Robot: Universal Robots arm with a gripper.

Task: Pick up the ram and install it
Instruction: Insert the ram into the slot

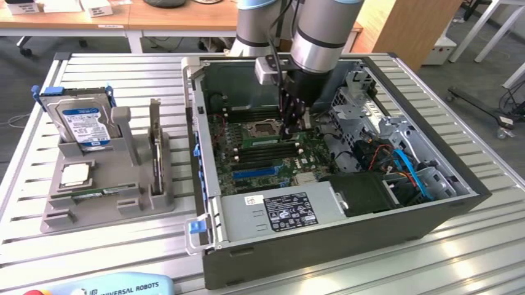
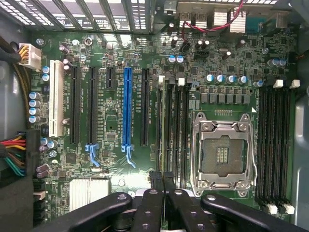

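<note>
The ram [image 2: 161, 125] showed edge-on in the wrist view as a thin pale strip. It ran out from the fingertips along the memory slot [image 2: 161, 79] on the far side of the group from the processor socket [image 2: 223, 154], towards the blue expansion slot [image 2: 127, 106]. The hand [image 2: 161, 181] was closed, and I judged it to be pinching the stick by its upper edge; whether the ram was already seated or only resting on the slot could not be told. In the exterior view the hand [image 1: 292, 126] stood upright, deep inside the open computer case [image 1: 328, 246], just beside the socket.

To do this step well, the stick needed to stay square along the slot, with its notch matched to the key and the end latches swung open. The push should go straight down and evenly, since a tilt would seat one end only and the empty neighbouring slots lay just beside it.

A like stick [image 1: 92, 195] lay in the grey holder [image 1: 107, 215] on the counter [image 1: 459, 258], with a hard drive [image 1: 82, 123] standing in the same holder.
</note>
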